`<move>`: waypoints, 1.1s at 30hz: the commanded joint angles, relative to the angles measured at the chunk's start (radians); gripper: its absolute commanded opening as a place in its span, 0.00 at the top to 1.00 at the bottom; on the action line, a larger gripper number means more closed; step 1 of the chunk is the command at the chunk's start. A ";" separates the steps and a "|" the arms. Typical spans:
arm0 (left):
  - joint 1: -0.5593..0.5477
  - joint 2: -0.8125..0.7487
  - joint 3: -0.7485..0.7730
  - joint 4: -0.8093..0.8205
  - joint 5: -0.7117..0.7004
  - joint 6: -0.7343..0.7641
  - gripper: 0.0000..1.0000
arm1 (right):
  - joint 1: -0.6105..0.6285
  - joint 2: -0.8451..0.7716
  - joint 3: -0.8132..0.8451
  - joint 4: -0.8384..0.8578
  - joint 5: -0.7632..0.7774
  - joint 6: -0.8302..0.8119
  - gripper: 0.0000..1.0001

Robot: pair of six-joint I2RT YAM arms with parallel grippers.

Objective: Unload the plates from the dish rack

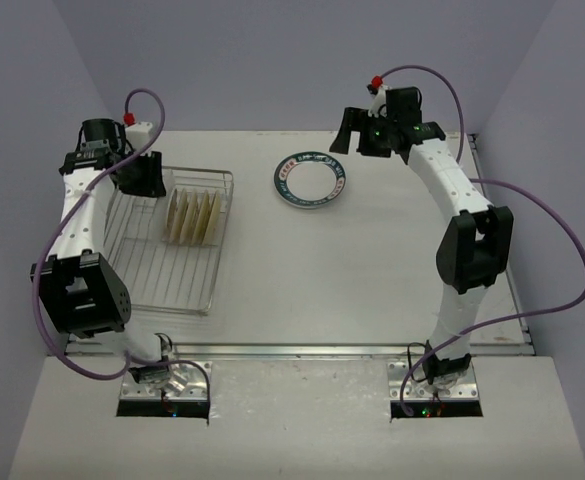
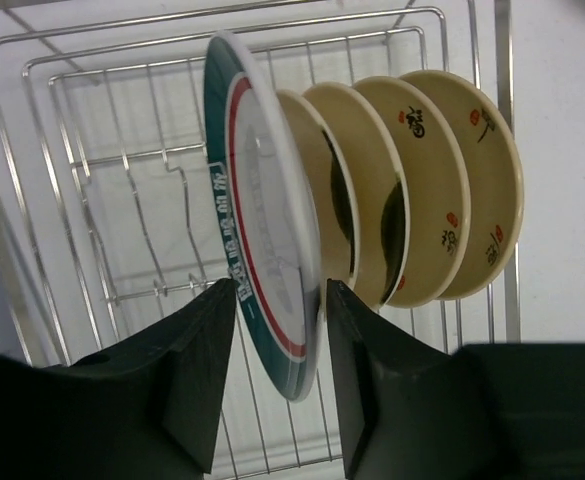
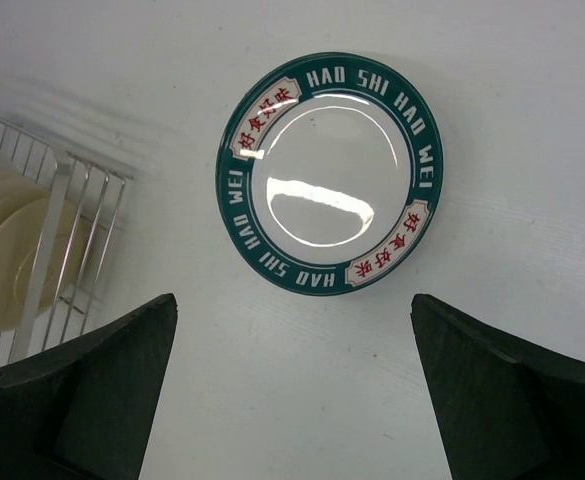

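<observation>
Pale lilac walls [image 1: 272, 60] close in on three sides of a white, matt worktop [image 1: 372, 270], which is bare apart from the rack and one plate.

At the left, the dish rack [image 1: 167, 280], flat silver wire with a raised rim, lies on the worktop beside the left arm. Its near half holds nothing. Toward its far end the plates stand on edge in a close row: a white plate with a dark teal rim and a red ring [image 2: 262, 230] at the left end, then five smaller tan plates [image 2: 442, 180] with small red and black marks.

The left hand [image 2: 277, 300] reaches in over the rack with one finger on each side of the teal-rimmed plate's upper edge. The fingers are close against the plate, but I cannot tell whether they are pinching it.

To the right of the rack, well apart from it, a second teal-rimmed plate [image 3: 329, 172] lies flat, face up, on the far part of the worktop. Its band carries white lettering and red characters.

The right hand [image 1: 360, 135] hangs above and just right of that plate, its fingers spread wide and touching nothing.

Purple cables [image 1: 562, 230] loop beside both arms.
</observation>
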 commanded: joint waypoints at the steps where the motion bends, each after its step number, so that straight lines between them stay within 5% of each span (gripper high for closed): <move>1: 0.020 0.051 0.040 -0.024 0.139 0.023 0.63 | -0.006 -0.030 -0.045 0.013 -0.013 -0.021 0.01; 5: 0.031 0.072 0.040 -0.022 0.148 0.017 0.75 | -0.006 -0.030 -0.046 0.005 -0.028 -0.021 0.01; 9: 0.046 0.077 0.078 -0.027 0.144 0.010 0.97 | -0.006 -0.033 -0.043 0.000 -0.045 -0.012 0.01; 14: 0.048 0.076 0.192 -0.074 0.150 0.005 1.00 | 0.003 -0.047 -0.051 0.003 -0.044 -0.006 0.01; 23: 0.040 0.165 0.798 -0.301 0.247 -0.020 1.00 | 0.017 -0.074 -0.028 -0.009 -0.085 0.028 0.01; 25: 0.017 0.127 0.795 -0.296 0.244 0.022 1.00 | 0.017 -0.082 -0.023 -0.011 -0.105 0.037 0.01; 30: -0.256 -0.144 0.338 -0.123 0.026 0.289 1.00 | 0.015 -0.114 -0.023 0.007 -0.216 0.097 0.01; 33: -0.484 -0.392 -0.006 0.077 -0.243 0.490 1.00 | 0.014 -0.125 -0.035 0.032 -0.349 0.160 0.01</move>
